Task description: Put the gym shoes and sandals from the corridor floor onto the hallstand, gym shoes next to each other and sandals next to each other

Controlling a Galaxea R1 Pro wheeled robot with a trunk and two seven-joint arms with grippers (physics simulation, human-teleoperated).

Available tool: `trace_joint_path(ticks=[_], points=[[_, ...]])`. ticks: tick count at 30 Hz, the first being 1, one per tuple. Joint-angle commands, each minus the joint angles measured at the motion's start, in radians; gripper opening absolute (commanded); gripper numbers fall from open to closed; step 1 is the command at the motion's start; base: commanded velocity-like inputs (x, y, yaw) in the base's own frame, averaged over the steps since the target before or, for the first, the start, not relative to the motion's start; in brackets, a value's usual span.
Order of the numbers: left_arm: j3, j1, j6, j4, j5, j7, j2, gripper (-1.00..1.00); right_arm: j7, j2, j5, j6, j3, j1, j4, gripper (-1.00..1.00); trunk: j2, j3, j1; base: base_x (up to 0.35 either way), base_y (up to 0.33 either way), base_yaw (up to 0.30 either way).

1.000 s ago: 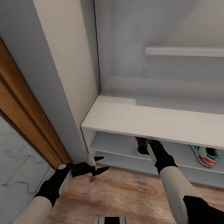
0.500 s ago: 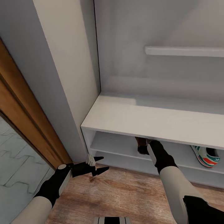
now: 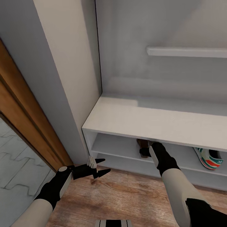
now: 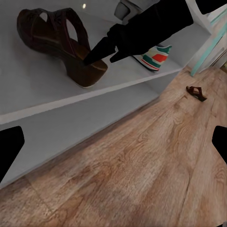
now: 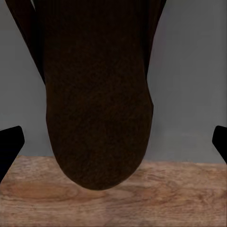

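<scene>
Fingertips of the right gripper [image 3: 145, 148] are tucked under the bench top at the lower middle of the head view, so there we cannot tell how far apart they stand. A sliver of the brown sandal [image 3: 142, 144] shows just beyond them, on the upper tier of the hallstand [image 3: 151, 121]. At the lower right of that frame one gym shoe [image 3: 208, 158] sits on the same tier, well apart from the sandal. The left gripper [image 3: 101, 166] hangs at the lower left over the corridor floor [image 3: 126, 195], its two dark fingers parted and holding nothing.

From the left wrist view we see the sandal [image 4: 61, 45] resting on the shelf at the upper left, with the right gripper [image 4: 101, 53] at its heel end; one fingertip [image 4: 92, 59] touches or nearly touches the sole edge (whether it grips, we cannot tell). The gym shoe [image 4: 153, 54] lies behind the arm, and a second sandal [image 4: 196, 92] lies on the floor at the right, far off.

In the right wrist view the sandal's dark sole [image 5: 97, 94] hangs across the shelf edge, and the finger ends sit wide at both lower corners.

We judge the sandal light, with a stiff sole and soft straps; pinching across the sole's sides seems surest.
</scene>
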Motion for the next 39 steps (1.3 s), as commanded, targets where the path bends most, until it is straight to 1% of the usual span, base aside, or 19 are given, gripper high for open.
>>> trace_joint_path(ticks=[1,16,19,39], points=[[-0.005,-0.001,0.006,0.000,0.009,0.000,0.001,1.00,-0.001,0.001,0.002,0.004,-0.004,0.000,-0.001,1.00,0.000,-0.001,0.000,0.000,0.000,0.000],[-0.005,0.000,0.006,0.000,0.009,-0.001,0.001,1.00,-0.001,0.001,0.002,0.004,-0.004,0.000,-0.001,1.00,0.000,-0.001,0.000,-0.002,0.000,0.000],[-0.005,0.000,0.006,0.000,0.009,-0.001,0.001,1.00,-0.001,0.001,0.002,0.004,-0.004,0.000,-0.001,1.00,0.000,-0.001,0.000,-0.119,0.000,0.000],[-0.005,0.000,0.006,0.000,0.009,-0.001,0.001,1.00,0.001,0.001,0.002,0.004,-0.004,0.000,-0.001,1.00,0.000,-0.001,0.000,-0.328,0.000,0.000]])
